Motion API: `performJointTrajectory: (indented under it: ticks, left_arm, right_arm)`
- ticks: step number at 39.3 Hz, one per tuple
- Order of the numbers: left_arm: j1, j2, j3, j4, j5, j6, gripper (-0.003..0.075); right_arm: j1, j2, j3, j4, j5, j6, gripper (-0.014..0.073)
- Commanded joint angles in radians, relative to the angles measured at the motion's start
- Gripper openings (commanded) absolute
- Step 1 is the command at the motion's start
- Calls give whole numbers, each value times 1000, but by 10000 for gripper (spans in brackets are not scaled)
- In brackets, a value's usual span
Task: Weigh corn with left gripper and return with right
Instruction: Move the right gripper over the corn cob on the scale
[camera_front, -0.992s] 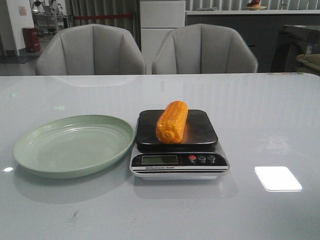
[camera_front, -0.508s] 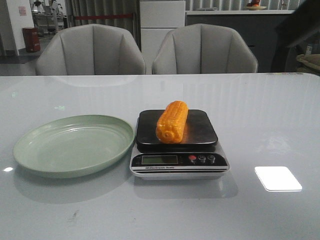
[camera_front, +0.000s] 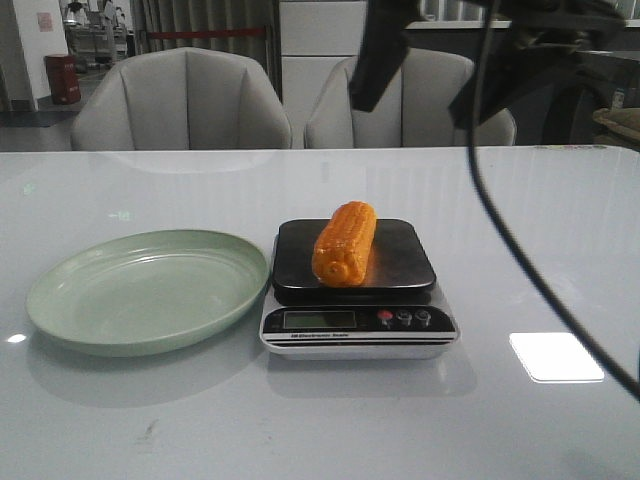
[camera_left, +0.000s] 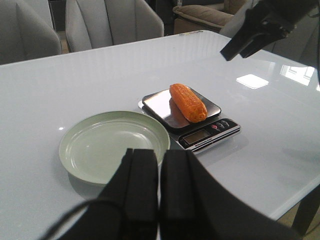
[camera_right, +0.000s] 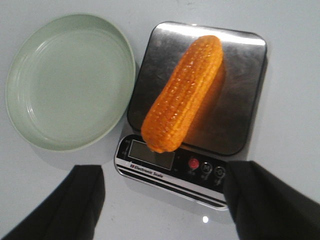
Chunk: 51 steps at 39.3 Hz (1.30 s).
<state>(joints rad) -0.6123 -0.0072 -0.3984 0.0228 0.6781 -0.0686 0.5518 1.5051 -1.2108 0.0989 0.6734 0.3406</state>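
From the front, one short orange-yellow corn cob (camera_front: 345, 243) with bumpy rows of kernels and blunt ends lies on the dark, glossy square platform of a single silver digital kitchen scale (camera_front: 357, 328); its long axis runs from the near edge of the platform toward the far edge, leaning slightly right at the far end. Just left of the scale sits one round, shallow pale green plate (camera_front: 147, 289) with a smooth matte rim, empty, on the glossy white table (camera_front: 540, 240). Two padded grey chairs (camera_front: 180, 103) stand behind the table. High at the top, the black right gripper (camera_front: 425, 60) hangs above the scale with its two fingers spread wide apart, a thin black cable trailing down to the right. In the left wrist view, the black left gripper (camera_left: 159, 192) is well back from the plate and the scale, its two flat fingers pressed together and holding nothing; the cob rests on the reflective platform beyond the plate. In the right wrist view, looking straight down, the two black fingers (camera_right: 80, 197) stand wide apart with the scale's display and three small buttons between them, and the cob lies diagonally across the brushed metal platform, untouched.
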Motion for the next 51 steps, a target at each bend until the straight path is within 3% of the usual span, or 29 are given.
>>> performJointTrajectory:
  ticks: [1, 14, 23, 37, 40, 48, 51]
  left_arm:
    - [-6, -16, -22, -1, -78, 1, 125]
    - [-6, -16, -22, -1, -78, 1, 124]
    - [-6, -16, -22, -1, -78, 1, 125]
    - [-6, -16, -22, -1, -78, 1, 125]
    - [-6, -18, -22, -1, -78, 1, 125]
    - [-6, -18, -22, -1, -78, 1, 125]
    - [-6, -18, -22, -1, -78, 1, 125]
  right_arm:
    - [13, 49, -110, -4, 14, 40, 592]
    - [16, 286, -353, -85, 155, 284, 591]
    - [16, 391, -469, -156, 271, 354, 591]
    - [17, 511, -488, -152, 264, 366, 589]
    - [20, 520, -490, -142, 252, 366, 552]
    - [28, 526, -495, -138, 251, 366, 265]
    - [40, 526, -512, -136, 248, 366, 225]
